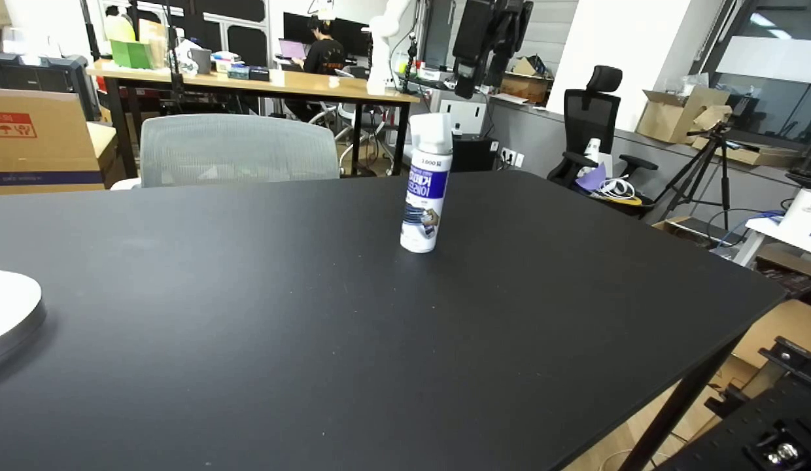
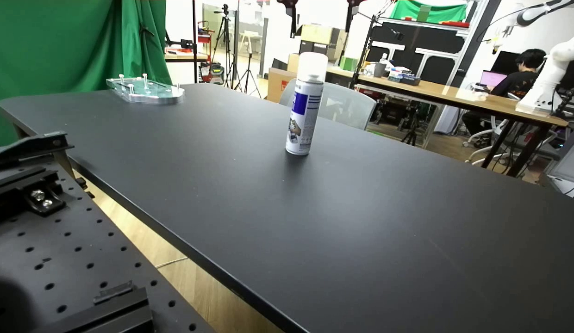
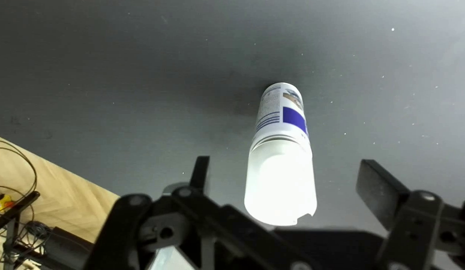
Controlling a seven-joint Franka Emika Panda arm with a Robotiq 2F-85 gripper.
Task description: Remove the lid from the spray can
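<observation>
On the table (image 1: 248, 327) stands the spray can (image 2: 303, 120), lid (image 2: 312, 65) on; higher up, the hand (image 3: 287, 180) has 2 fingers (image 3: 378, 191) spread.

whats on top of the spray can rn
A whitish lid sits on top of the spray can, which stands upright on the dark table. Whatever the lid covers at the can's top cannot be made out.

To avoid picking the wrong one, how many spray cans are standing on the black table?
1: the spray can, upright on the black table, above centre in both exterior views, lid on. Another may stand out of view.
</observation>
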